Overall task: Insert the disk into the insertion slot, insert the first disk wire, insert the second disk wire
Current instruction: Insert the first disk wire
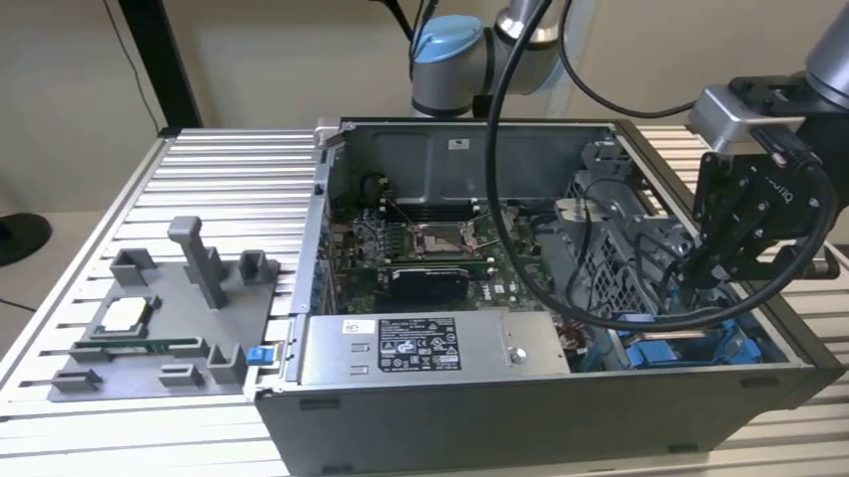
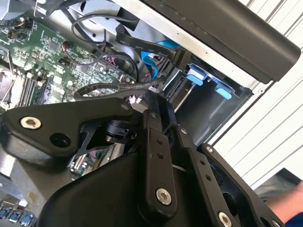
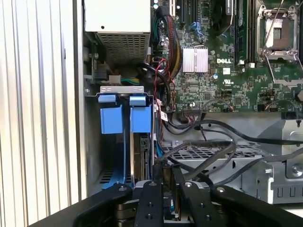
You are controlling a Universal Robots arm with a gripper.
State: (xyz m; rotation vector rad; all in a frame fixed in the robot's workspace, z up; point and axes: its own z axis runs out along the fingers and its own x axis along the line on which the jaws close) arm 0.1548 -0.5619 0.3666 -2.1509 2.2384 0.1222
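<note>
My gripper (image 1: 707,270) reaches down into the open computer case at the exterior view's right, over the insertion slot (image 1: 670,353) with its blue rails. In the first wrist view the disk's blue carrier (image 3: 140,118) stands edge-on inside the insertion slot (image 3: 203,152), its two blue tabs side by side. The gripper (image 3: 168,174) is just beside that carrier, fingers drawn close on the dark end of a black disk wire (image 3: 208,158) that arcs in over the perforated cage. In the second wrist view the gripper (image 2: 154,103) pinches a black wire (image 2: 106,88) near the blue tabs (image 2: 196,75).
A grey labelled power-supply box (image 1: 412,348) lies along the case's front wall, with the green motherboard (image 1: 424,248) behind it. Loose red and black cable bundles (image 3: 163,101) hang beside the bay. A grey fixture (image 1: 166,318) with parts sits on the ribbed table (image 1: 226,169) at the exterior view's left.
</note>
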